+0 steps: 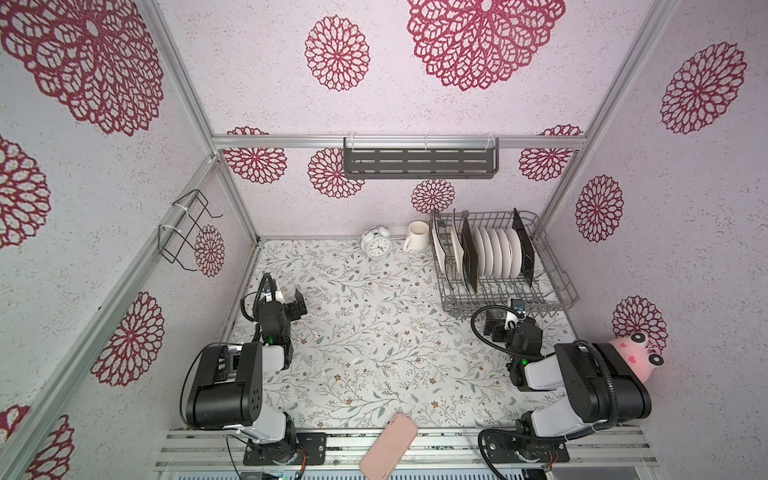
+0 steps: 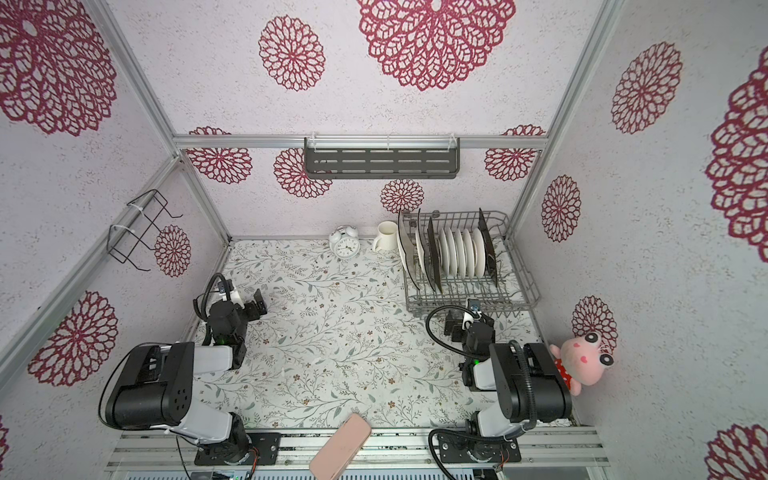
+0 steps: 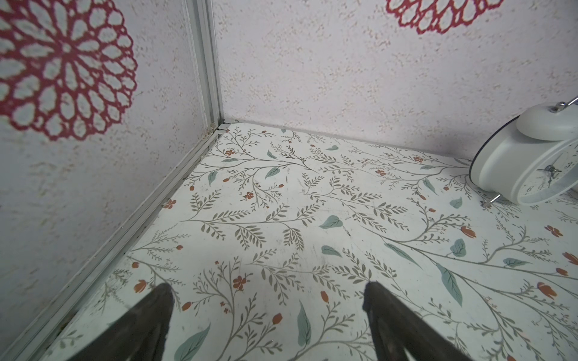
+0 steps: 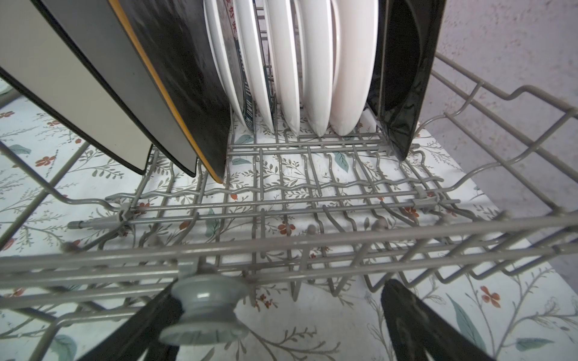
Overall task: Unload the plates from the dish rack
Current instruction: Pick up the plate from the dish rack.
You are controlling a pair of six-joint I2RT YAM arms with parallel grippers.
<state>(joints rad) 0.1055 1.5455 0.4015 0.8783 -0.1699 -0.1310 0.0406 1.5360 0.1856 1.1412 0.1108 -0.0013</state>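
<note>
Neatly, the plates (image 1: 494, 253) stand on edge between the prongs of the dish rack (image 1: 561, 279), in its far half at the far right corner of the table (image 1: 374, 332), likely for pinching rims from above. The right gripper (image 4: 281, 297) hovers just outside its near rail, jaws wide and empty; the left gripper (image 3: 267, 290) gapes empty, well apart.

Left arm (image 1: 226, 386) and right arm (image 1: 598, 386) folded low, wrists forward. Left gripper (image 3: 267, 290) jaws wide apart; right gripper (image 4: 281, 292) same (only fingertips visible in wrist views).
</note>
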